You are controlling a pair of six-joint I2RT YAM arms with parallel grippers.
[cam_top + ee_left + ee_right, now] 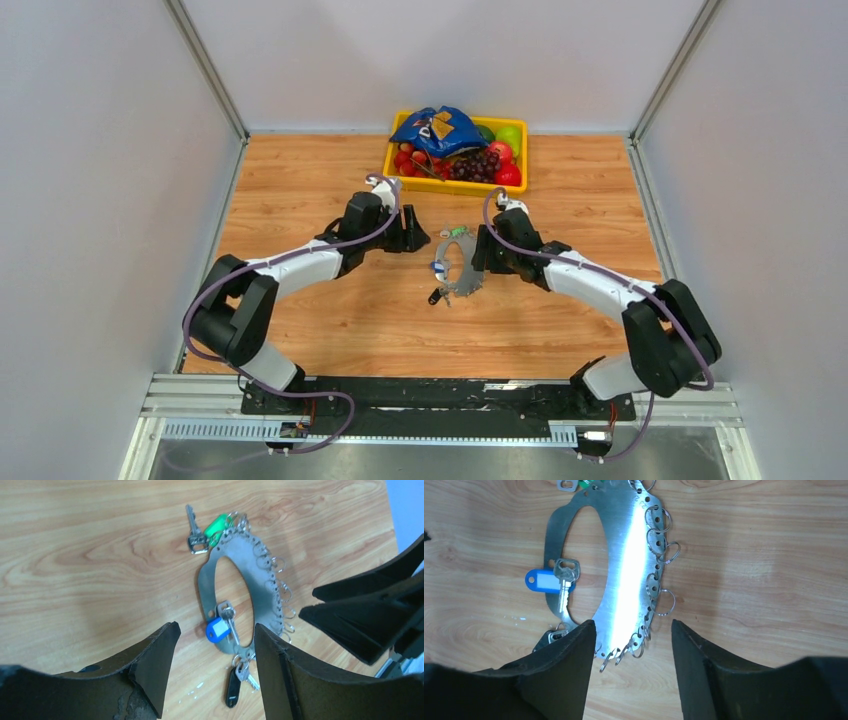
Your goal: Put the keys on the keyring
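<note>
The keyring (pixel 624 565) lies flat on the table (pixel 300 200), a steel oval with small split rings (pixel 665 602) fringing its right edge. 3 keys sit at it: the green-tagged key (pixel 216 526) at its far end, the blue-tagged key (pixel 216 630) on its left band and the dark-tagged key (pixel 232 687) at its near end. Each looks hooked on, though the links are too small to be sure. The left gripper (pixel 416 238) hovers just left of the keyring, jaws released and empty. The right gripper (pixel 630 625) straddles the keyring's fringed edge, jaws apart and gripping nothing. This reads as a reach to grasp the keyring. Next, the right jaws likely need to pinch its rim squarely, clear of the split rings.
</note>
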